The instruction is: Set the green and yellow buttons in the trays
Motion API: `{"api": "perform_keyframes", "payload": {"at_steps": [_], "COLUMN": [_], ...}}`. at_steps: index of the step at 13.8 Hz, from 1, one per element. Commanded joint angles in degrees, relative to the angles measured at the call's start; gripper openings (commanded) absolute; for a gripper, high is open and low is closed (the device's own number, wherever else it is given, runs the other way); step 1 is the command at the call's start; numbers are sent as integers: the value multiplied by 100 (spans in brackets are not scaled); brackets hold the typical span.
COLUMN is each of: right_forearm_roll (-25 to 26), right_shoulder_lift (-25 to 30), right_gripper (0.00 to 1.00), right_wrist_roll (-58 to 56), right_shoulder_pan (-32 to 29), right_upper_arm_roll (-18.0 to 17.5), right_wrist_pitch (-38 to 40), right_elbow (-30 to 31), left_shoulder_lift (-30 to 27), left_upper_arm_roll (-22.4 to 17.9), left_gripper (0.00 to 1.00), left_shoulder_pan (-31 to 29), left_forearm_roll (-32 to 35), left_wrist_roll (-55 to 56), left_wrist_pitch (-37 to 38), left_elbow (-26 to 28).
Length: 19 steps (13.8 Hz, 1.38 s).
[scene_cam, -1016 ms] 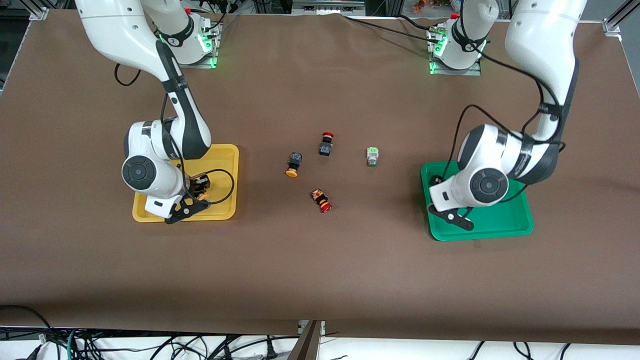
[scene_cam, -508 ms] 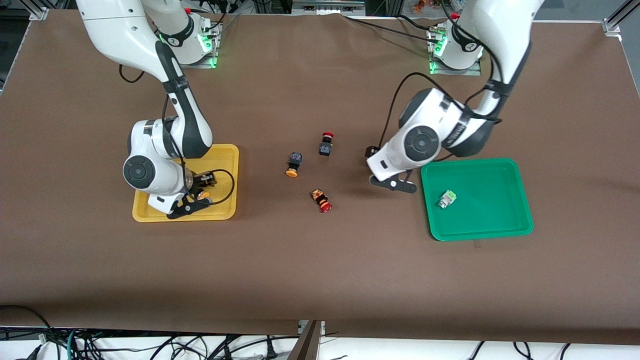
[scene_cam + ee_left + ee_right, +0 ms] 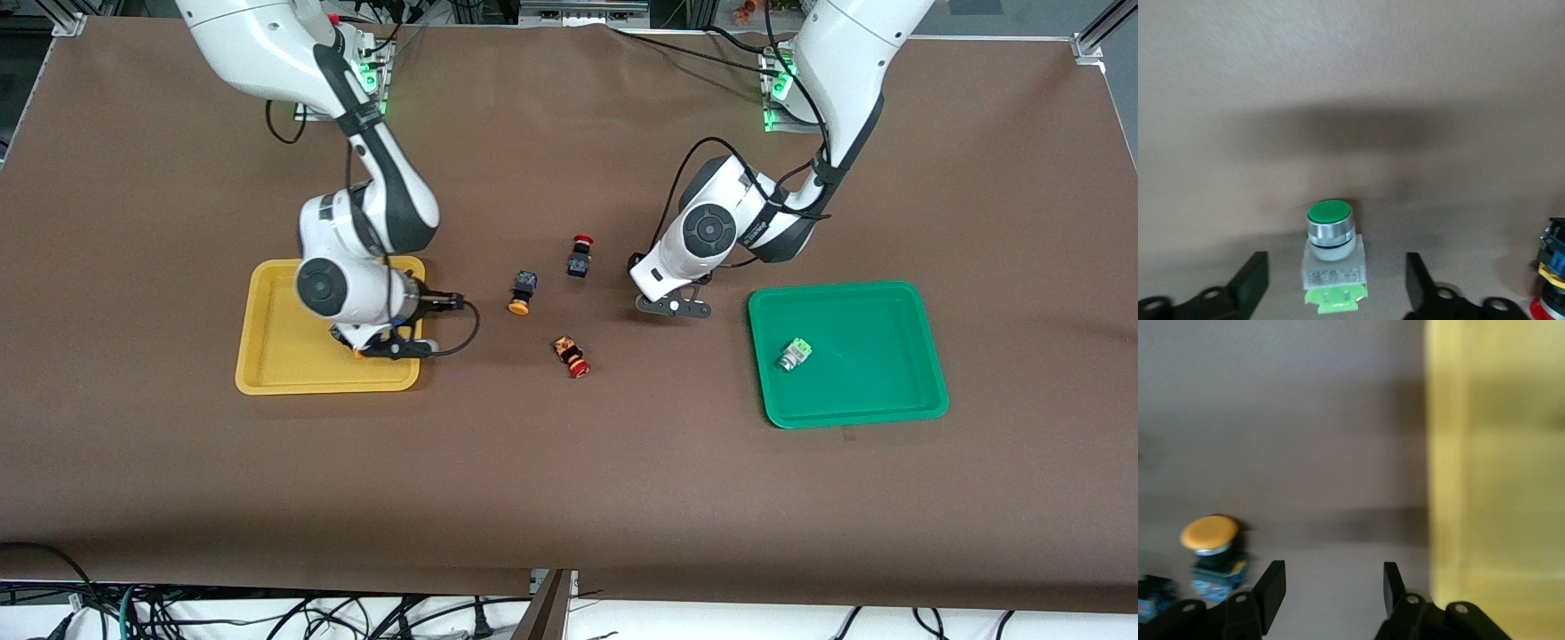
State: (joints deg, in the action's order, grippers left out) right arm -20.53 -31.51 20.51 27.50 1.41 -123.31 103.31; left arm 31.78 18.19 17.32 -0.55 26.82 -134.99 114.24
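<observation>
One green button (image 3: pixel 793 353) lies in the green tray (image 3: pixel 898 391). The other green button (image 3: pixel 1331 257) stands on the table between the open fingers of my left gripper (image 3: pixel 1336 283); in the front view that gripper (image 3: pixel 665 299) hides it. My right gripper (image 3: pixel 396 333) is open and empty over the yellow tray's (image 3: pixel 276 356) rim toward the table's middle; in its wrist view (image 3: pixel 1331 593) bare table lies between the fingers. A speck of orange (image 3: pixel 359 354) shows under it in the tray. A yellow button (image 3: pixel 522 293) lies on the table, also in the right wrist view (image 3: pixel 1211 550).
Two red-capped buttons lie mid-table: one (image 3: pixel 580 254) between the yellow button and my left gripper, one (image 3: pixel 572 356) nearer the front camera. The first also shows at the edge of the left wrist view (image 3: pixel 1551 277). The yellow tray rim (image 3: pixel 1445 487) runs beside my right gripper.
My left gripper let go of a green button in the green tray and moved toward the table's middle over the second green button. My right gripper moved across the yellow tray toward the middle.
</observation>
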Motion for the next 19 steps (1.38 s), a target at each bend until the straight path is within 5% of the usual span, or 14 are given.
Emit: {"api": "perform_keyframes", "payload": {"at_steps": [1,3,8,11,12,15,18,19], "right_forearm_roll": [-188,-399,-408,-382,-347,-276,-110,12], "right_shoulder_lift": [13,-118,-470,-550,-550,-497,-173,-24], "right_gripper": [67,67,67,66,59,7,0,0], "right_wrist_roll": [1135,1725,2378,2361,2335,1915,1107,739], "right_shoulder_pan": [201,535,1125,1196,1196,1161,1152,1152], "right_upper_arm_roll": [-185,-185,-185,-177,-177,-133,358,594], "right_wrist_pitch": [-254,-649,-1555,-1687,-1758,-1724,-830,-522], "right_elbow": [-21,-21,40,84,145,181,85,84], "left_shoulder_lift": [-31,-31,-611,-664,-629,-235,91,118], "left_upper_arm_roll": [-26,-26,-96,-87,-113,-87,-87,-87], "left_gripper": [15,0,1,3,3,8,13,23], "left_shoulder_pan": [79,9,-464,-1473,-1833,-2706,-3050,-3050], "left_forearm_roll": [126,126,544,1303,1356,1655,1699,1690], "left_wrist_roll": [139,69,-132,-1901,-2587,-4330,-4764,-4782], "left_wrist_pitch": [-45,-10,2086,2697,2628,1831,1371,1370], "left_elbow": [11,-16,-866,-1149,-1150,-1045,-965,-965]}}
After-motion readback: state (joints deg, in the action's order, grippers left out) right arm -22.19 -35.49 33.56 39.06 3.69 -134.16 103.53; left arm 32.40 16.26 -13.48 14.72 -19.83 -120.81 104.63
